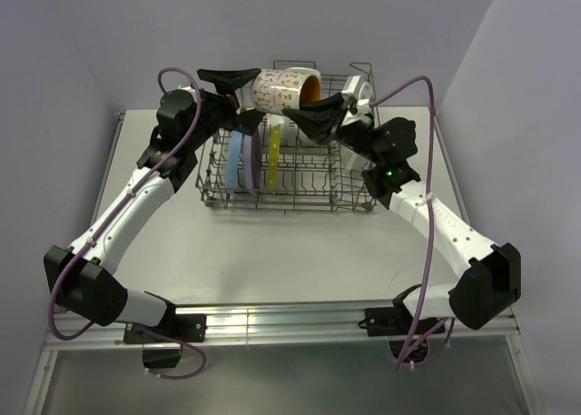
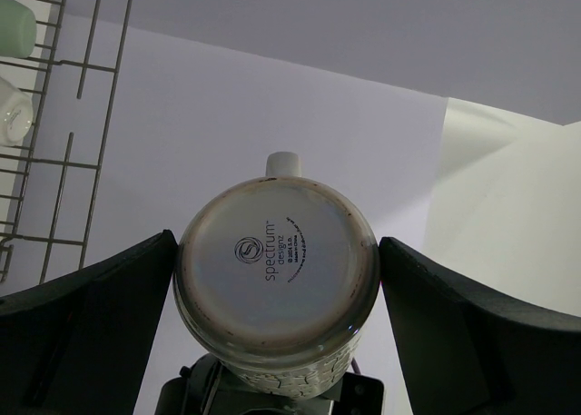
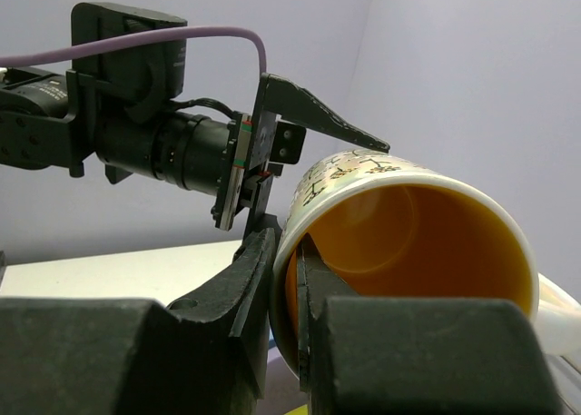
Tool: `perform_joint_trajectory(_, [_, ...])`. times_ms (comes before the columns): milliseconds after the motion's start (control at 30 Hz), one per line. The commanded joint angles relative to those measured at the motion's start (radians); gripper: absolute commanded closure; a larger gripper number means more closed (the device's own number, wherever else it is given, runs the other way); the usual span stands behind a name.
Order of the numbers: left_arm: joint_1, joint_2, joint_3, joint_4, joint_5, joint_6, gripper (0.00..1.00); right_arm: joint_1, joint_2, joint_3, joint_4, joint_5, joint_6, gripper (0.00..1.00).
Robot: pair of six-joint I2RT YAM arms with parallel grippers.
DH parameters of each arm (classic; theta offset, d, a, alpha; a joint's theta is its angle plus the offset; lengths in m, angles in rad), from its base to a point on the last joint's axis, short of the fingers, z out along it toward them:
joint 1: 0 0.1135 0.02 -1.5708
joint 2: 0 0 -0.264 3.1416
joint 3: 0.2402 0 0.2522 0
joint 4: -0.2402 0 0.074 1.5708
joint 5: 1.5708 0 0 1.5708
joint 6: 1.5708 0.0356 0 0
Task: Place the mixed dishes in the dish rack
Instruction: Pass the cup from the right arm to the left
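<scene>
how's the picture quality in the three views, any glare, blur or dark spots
Top external: even, soft light, no hard shadows on the table. Left wrist: the orange-inside cup has a sharp base with a readable stamp, and the jaws beside it are near black. Right wrist: the near jaws are dark and soft, with a mild highlight inside the cup.

A patterned orange-inside cup (image 1: 283, 89) hung over the grey wire dish rack (image 1: 272, 204). Inside, a blue plate (image 1: 234, 161) stood left of a yellow-green plate (image 1: 274, 157).

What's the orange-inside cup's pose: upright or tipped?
Tipped on its side. The orange-inside cup shows its mouth sideways above the dish rack; the right end effector pinches its rim.
</scene>
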Motion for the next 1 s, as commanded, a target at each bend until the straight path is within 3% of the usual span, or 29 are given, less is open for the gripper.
perform_joint_trajectory(0, [-0.065, 0.000, 0.042, 0.022, 0.136, -0.032, 0.01, 0.042, -0.022, 0.030, 0.147, -0.004, -0.046, 1.00])
perform_joint_trajectory(300, [-0.072, 0.028, 0.092, 0.021, 0.177, -0.011, 0.01, 0.056, -0.009, 0.016, 0.164, -0.018, -0.028, 1.00])
perform_joint_trajectory(467, [-0.072, 0.031, 0.100, 0.022, 0.242, 0.004, 0.01, 0.007, 0.012, 0.024, 0.162, 0.024, 0.078, 1.00])
perform_joint_trajectory(767, [-0.067, -0.014, -0.009, 0.062, 0.299, -0.017, 0.01, -0.030, -0.003, 0.048, 0.191, 0.177, 0.218, 1.00])
perform_joint_trajectory(967, [-0.059, -0.032, -0.052, 0.150, 0.363, -0.071, 0.01, -0.059, -0.023, 0.008, 0.304, 0.099, 0.196, 1.00])
